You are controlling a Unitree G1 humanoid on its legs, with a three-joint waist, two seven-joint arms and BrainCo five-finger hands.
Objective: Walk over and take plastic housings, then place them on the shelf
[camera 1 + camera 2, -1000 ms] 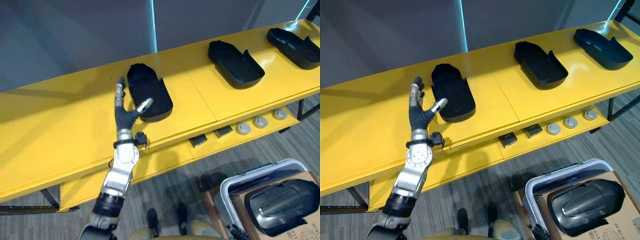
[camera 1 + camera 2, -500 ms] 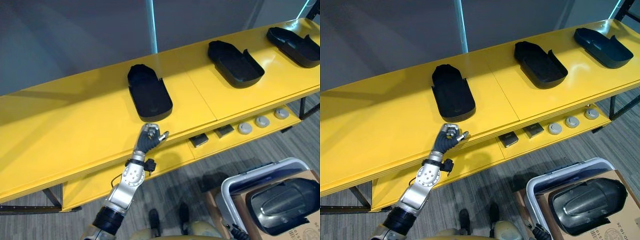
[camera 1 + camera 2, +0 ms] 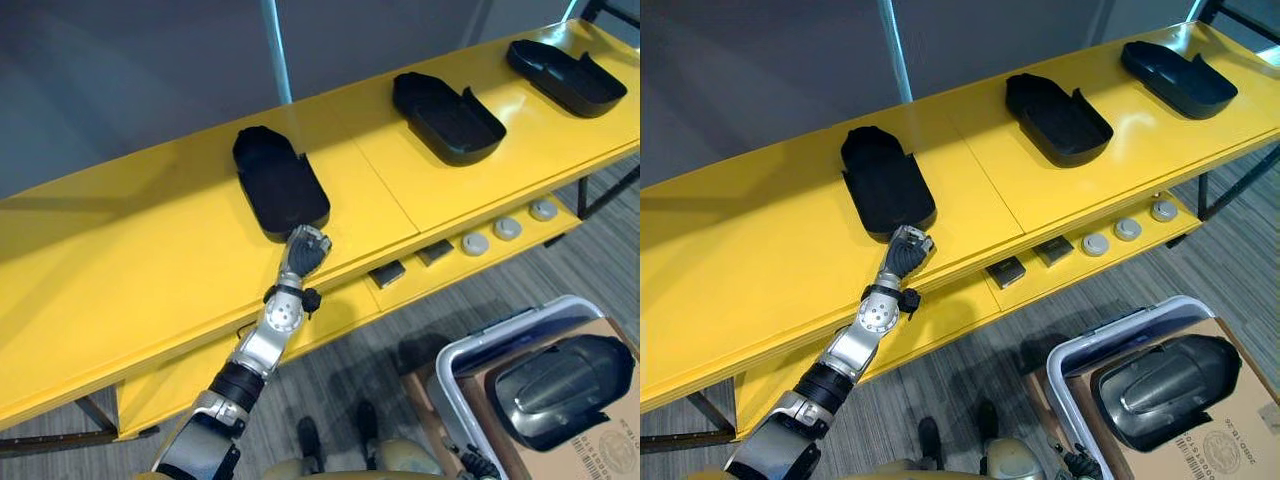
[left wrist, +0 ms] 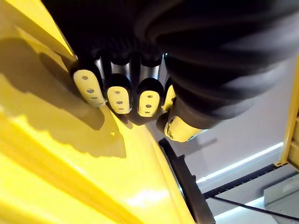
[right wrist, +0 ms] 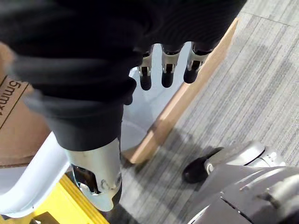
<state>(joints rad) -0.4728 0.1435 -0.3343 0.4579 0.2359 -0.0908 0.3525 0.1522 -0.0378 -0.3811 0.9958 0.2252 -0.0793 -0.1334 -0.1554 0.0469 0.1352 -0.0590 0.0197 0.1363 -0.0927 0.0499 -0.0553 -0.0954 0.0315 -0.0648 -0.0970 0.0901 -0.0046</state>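
Note:
Three black plastic housings lie open side up on the yellow shelf (image 3: 150, 270): one at the left (image 3: 280, 185), one in the middle (image 3: 447, 105), one at the far right (image 3: 565, 78). My left hand (image 3: 305, 248) hovers at the shelf's front edge, just short of the left housing's near end. Its fingers (image 4: 117, 95) are curled into a fist with nothing in them. My right hand (image 5: 167, 74) hangs beside the crate with straight fingers and holds nothing.
A white crate (image 3: 470, 365) at the lower right holds a cardboard box (image 3: 600, 440) with another dark housing (image 3: 560, 388) on it. The lower yellow ledge carries round silver parts (image 3: 507, 228) and small dark blocks (image 3: 387, 273). Grey carpet lies below.
My left hand left the left housing's side, drew back to the shelf's front edge and curled into a fist. The housing stays put. The camera has shifted slightly.

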